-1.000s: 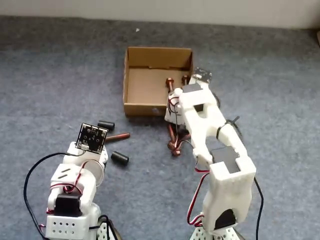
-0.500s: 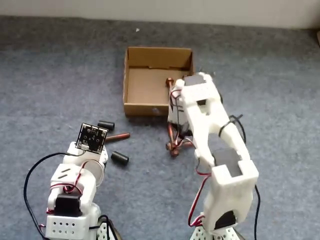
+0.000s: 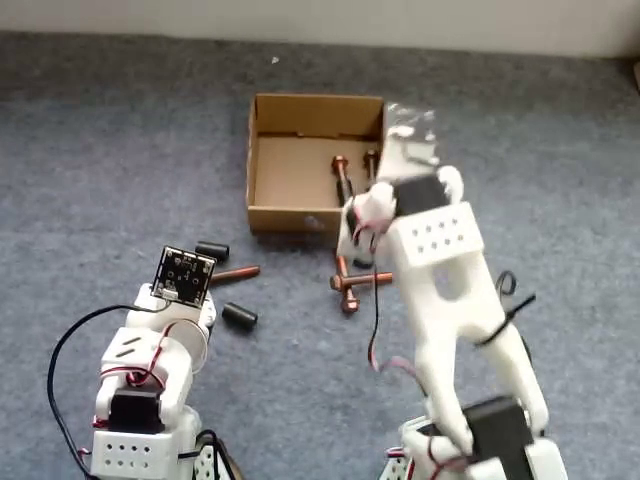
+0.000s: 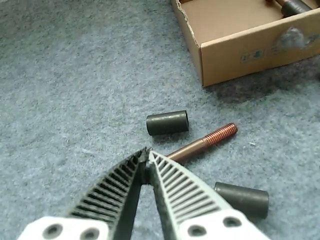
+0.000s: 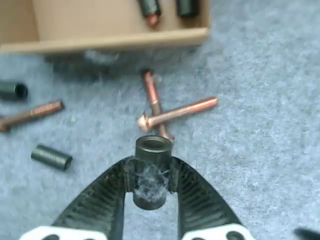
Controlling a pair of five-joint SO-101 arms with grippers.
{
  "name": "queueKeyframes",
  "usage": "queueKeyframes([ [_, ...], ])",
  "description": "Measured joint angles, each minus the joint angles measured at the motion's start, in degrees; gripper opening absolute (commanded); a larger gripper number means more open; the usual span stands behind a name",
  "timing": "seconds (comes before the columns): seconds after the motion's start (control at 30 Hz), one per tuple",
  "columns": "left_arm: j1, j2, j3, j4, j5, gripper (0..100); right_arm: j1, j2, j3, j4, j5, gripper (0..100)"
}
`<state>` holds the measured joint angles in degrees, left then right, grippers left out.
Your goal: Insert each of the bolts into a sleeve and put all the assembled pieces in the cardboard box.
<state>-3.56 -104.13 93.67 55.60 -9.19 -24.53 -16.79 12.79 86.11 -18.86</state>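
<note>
Cardboard box (image 3: 290,218): brown and open-topped, at the far side of the grey carpet (image 3: 120,150). 2 sleeved bolts (image 3: 343,178) lie inside, near its right wall.
Right gripper (image 5: 152,162): jaws narrowed onto a short black cylindrical sleeve (image 5: 159,169). The sleeve's open end points out past the fingertips and grey fluff (image 5: 145,181) clings to its side. The gripper hangs just in front of the box.
Crossed bolts (image 5: 175,113): 2 copper-coloured threaded bolts, overlapping on the carpet just beyond the held sleeve.
Left gripper (image 4: 146,156): jaws pressed together with nothing between them, tips over the head end of a 3rd copper bolt (image 4: 202,144).
Loose sleeves (image 4: 167,122): 2 more black sleeves flank that bolt, both apart from it.
Risk: lifting 1 crossed bolt may drag or roll its partner. The fluff may weaken the grip. A sleeve pinched only by its sides may swivel when a bolt pushes in.
</note>
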Motion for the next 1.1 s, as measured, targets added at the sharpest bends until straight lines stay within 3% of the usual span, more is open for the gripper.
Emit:
queueKeyframes([
  [0.47, 0.0, 0.0, 0.88, 0.0, 0.0, 1, -2.73, -26.37, 37.98, -30.86, 6.42, 0.5],
  [0.67, -3.08, 0.0, -5.1, 5.45, 0.09, 10, -2.64, -31.21, 50.29, -43.6, 6.42, 0.5],
  [0.9, -2.29, 0.26, -13.54, 12.92, 0.0, 16, 4.13, -33.85, 57.14, -52.31, 6.42, 0.5],
  [1.1, -1.85, 14.07, -23.47, 13.01, 0.0, 19, 10.29, -33.93, 57.14, -52.75, 6.42, 0.5],
])
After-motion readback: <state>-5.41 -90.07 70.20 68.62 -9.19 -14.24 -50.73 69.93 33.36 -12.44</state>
